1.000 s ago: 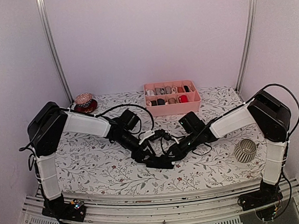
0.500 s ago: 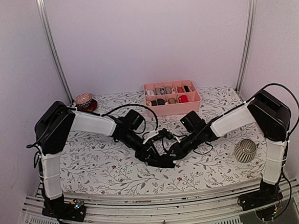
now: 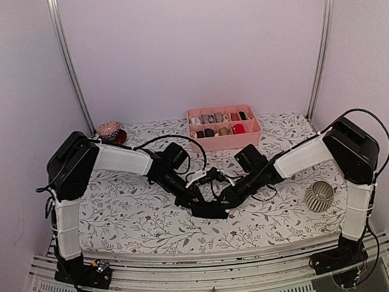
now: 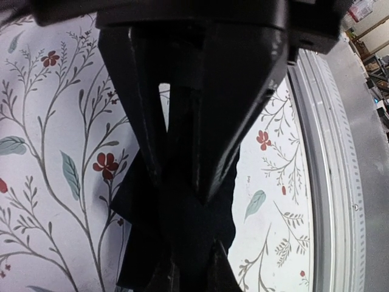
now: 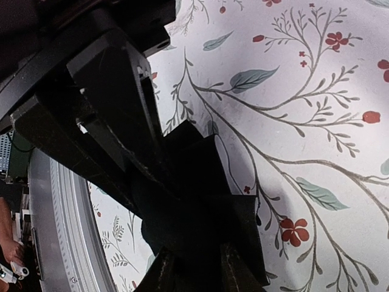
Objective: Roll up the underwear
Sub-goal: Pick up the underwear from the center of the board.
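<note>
1. Underwear (image 3: 212, 210), a bunched black brief, lies in the middle of the table (image 3: 119, 211), between both arms.
2. Left claw (image 3: 197, 202) has just snapped together and is now clamped on its left side!
3. Right claw (image 3: 226, 198) is buried in the right side; I cannot tell whether it grips.
4. My read: a fresh hold, so rolling can go on.

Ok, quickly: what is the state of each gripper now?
Left gripper: closed on the black underwear.
Right gripper: slightly open and opening.
</note>
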You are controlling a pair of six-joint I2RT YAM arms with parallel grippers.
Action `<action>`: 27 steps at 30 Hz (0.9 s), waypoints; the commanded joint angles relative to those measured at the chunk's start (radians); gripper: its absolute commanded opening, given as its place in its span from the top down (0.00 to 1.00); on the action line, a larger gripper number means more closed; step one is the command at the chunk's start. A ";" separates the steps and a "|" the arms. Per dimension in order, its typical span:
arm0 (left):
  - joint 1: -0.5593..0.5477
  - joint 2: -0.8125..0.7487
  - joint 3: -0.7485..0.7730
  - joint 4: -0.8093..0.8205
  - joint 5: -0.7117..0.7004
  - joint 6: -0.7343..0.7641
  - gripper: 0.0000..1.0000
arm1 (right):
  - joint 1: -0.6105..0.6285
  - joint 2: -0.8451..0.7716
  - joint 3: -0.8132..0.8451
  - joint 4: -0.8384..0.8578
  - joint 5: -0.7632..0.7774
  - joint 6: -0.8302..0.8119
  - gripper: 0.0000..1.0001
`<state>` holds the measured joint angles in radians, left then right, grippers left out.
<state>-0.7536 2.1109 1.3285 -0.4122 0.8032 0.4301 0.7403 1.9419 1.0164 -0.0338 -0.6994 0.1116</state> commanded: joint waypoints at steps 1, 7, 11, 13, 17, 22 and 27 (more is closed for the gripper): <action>-0.004 0.051 -0.027 -0.091 -0.081 0.000 1.00 | 0.008 -0.046 -0.018 -0.045 0.078 -0.062 0.70; -0.008 0.035 -0.044 -0.077 -0.095 0.016 1.00 | 0.012 -0.186 -0.066 -0.026 0.078 -0.101 0.44; -0.008 0.035 -0.050 -0.077 -0.104 0.019 1.00 | 0.012 -0.217 -0.044 -0.076 0.111 -0.137 0.29; -0.009 0.037 -0.048 -0.077 -0.105 0.017 1.00 | 0.011 -0.196 -0.021 -0.102 0.096 -0.148 0.24; -0.007 0.039 -0.048 -0.076 -0.107 0.010 1.00 | 0.010 -0.121 0.026 -0.140 0.054 -0.167 0.20; -0.001 0.054 -0.052 -0.066 -0.098 0.001 1.00 | 0.010 -0.029 0.052 -0.111 0.019 -0.178 0.17; 0.004 0.061 -0.053 -0.066 -0.089 0.005 1.00 | 0.010 0.043 0.085 -0.110 -0.002 -0.177 0.16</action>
<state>-0.7490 2.1098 1.3159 -0.4099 0.8154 0.4217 0.7357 1.9129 1.0840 -0.1028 -0.6746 -0.0498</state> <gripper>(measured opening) 0.101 0.835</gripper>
